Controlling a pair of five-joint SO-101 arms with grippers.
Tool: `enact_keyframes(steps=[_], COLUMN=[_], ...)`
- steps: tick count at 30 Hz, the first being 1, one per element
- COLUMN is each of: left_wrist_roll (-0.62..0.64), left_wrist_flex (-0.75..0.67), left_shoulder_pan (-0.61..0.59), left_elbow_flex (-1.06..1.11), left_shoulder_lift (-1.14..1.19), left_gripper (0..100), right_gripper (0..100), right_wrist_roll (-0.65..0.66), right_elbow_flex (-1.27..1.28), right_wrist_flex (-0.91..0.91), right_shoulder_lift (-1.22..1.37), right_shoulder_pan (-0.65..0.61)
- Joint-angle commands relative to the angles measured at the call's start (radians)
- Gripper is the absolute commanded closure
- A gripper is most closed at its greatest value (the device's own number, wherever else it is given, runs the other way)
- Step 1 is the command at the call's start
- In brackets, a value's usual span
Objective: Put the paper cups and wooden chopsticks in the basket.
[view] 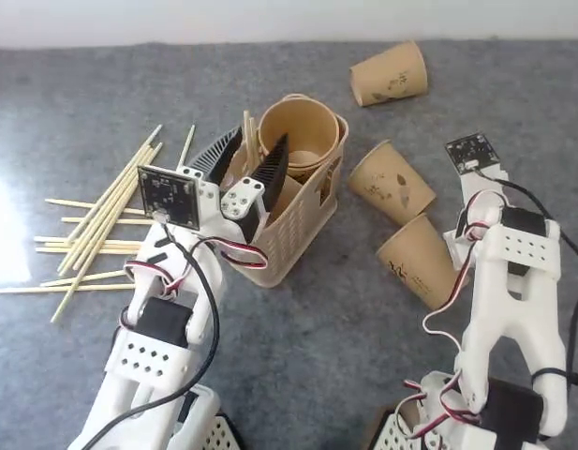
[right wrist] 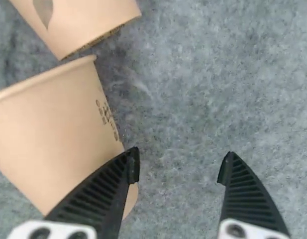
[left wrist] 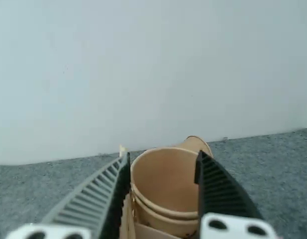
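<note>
Your right end effector (right wrist: 180, 155), released, is nearer: the cup (right wrist: 49, 144) lies just beside 1 jaw, rim toward the basket (view: 298, 234).

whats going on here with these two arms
Two arms are putting paper cups and wooden chopsticks into a basket. The left gripper hangs open over the basket, by the stacked cups inside it. The right gripper is open beside a lying cup; two more cups lie nearby. Most of the chopsticks lie loose on the table.
</note>
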Motion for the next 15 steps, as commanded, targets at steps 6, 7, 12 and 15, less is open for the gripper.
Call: enact_keyframes(steps=[6, 7, 12, 15], left_wrist_roll=[-0.135, -0.193, -0.649, -0.786], left_wrist_flex=[0.204, 0.264, 0.621, 0.79], left_shoulder_pan=[-0.296, -0.368, -0.531, -0.555], left_elbow_flex=[-0.188, -0.209, -0.286, -0.355], left_shoulder_lift=[-0.11, -0.117, -0.118, -0.121], left_gripper=[79, 79, 79, 79], right_gripper=[73.5, 73.5, 73.5, 73.5], right_wrist_roll=[-0.011, -0.011, -0.011, -0.011], right_elbow_flex=[0.005, 0.005, 0.006, 0.008], right_wrist_flex=[-0.022, -0.022, -0.022, -0.015], right_shoulder_lift=[-0.036, -0.036, -0.036, -0.036], right_shoulder_pan=[-0.024, -0.024, -0.042, -0.059])
